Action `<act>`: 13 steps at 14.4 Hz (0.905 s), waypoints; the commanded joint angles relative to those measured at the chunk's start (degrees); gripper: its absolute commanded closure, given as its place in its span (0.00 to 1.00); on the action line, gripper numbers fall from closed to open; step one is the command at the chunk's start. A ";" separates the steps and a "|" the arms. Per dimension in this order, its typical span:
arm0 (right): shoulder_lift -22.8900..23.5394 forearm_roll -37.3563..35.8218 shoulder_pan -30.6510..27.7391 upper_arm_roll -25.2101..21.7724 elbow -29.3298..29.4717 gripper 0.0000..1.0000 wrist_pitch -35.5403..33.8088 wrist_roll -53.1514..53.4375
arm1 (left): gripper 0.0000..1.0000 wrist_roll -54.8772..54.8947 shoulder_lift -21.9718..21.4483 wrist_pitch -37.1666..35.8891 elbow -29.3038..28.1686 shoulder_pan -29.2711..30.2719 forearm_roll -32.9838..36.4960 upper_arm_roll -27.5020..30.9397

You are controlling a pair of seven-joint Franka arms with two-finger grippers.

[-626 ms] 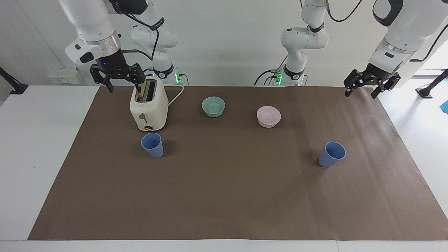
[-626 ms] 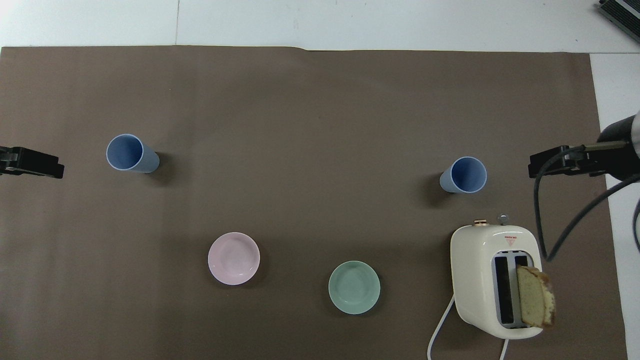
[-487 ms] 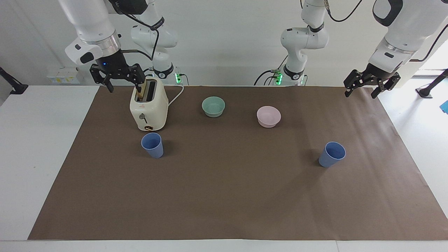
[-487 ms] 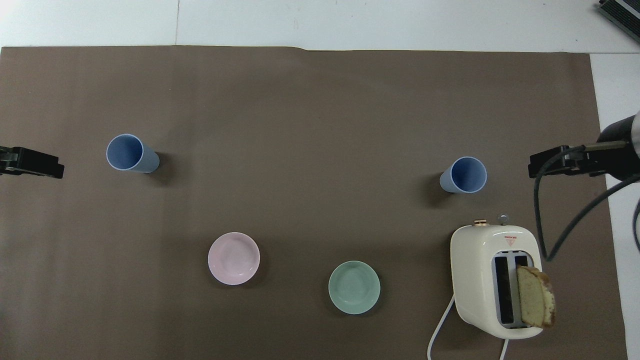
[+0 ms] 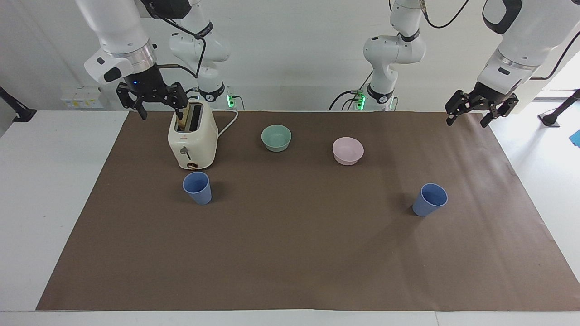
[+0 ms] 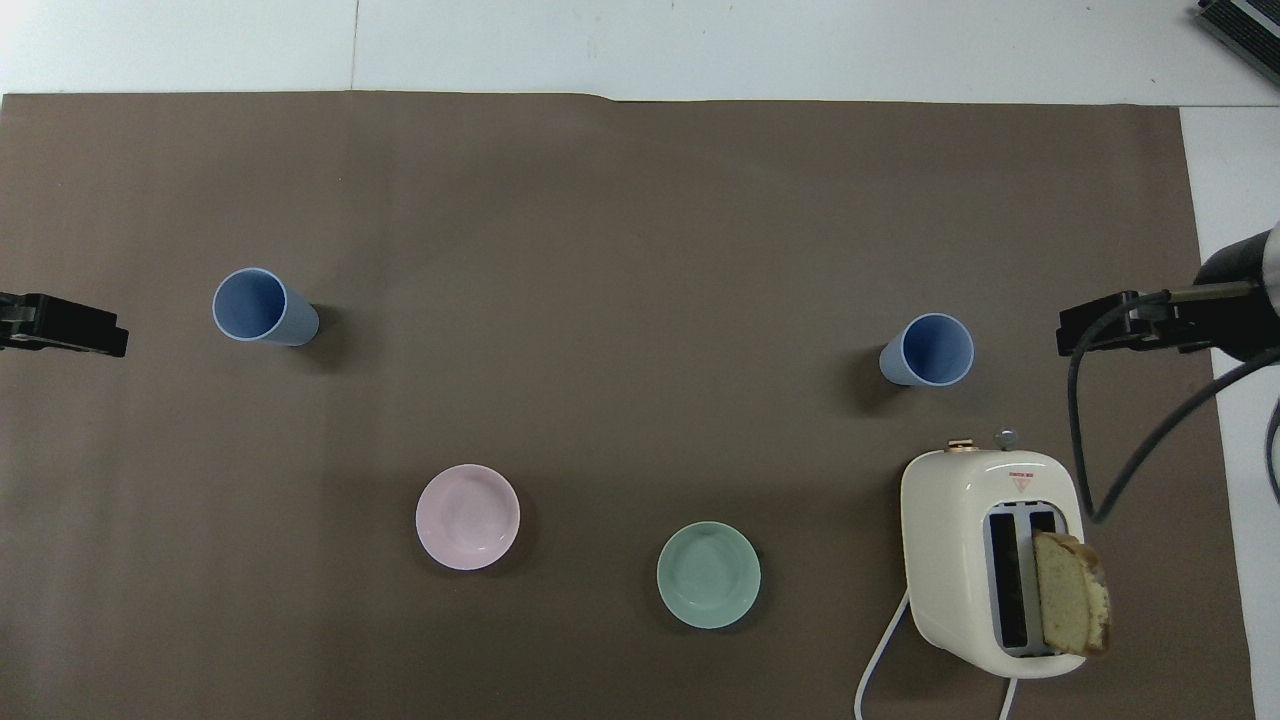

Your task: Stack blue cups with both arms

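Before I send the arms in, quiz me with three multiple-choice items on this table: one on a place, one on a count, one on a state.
1. Where is the bread slice?
A. in the teal bowl
B. in a toaster slot
C. on the mat

2. How many blue cups stand on the mat?
A. one
B. two
C. three

3. The cups are:
A. stacked
B. tipped over
C. upright and apart

Key: 1 B, it sticks up from the toaster. 2 B, one cup is by the toaster, the other cup toward the left arm's end. 3 C, both open upward.
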 commanded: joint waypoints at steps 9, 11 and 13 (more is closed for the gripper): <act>-1.21 0.84 -0.67 0.27 -1.44 0.00 0.84 -0.63 | 0.00 0.18 -0.59 -0.86 0.21 0.25 0.65 0.21; -1.21 0.84 -0.67 0.27 -1.44 0.00 0.84 -0.63 | 0.00 0.26 -0.59 -0.51 0.12 0.25 0.65 0.21; -1.21 0.84 -0.67 0.27 -1.44 0.00 0.84 -0.63 | 0.00 0.35 -0.59 -0.51 0.12 0.25 0.65 0.21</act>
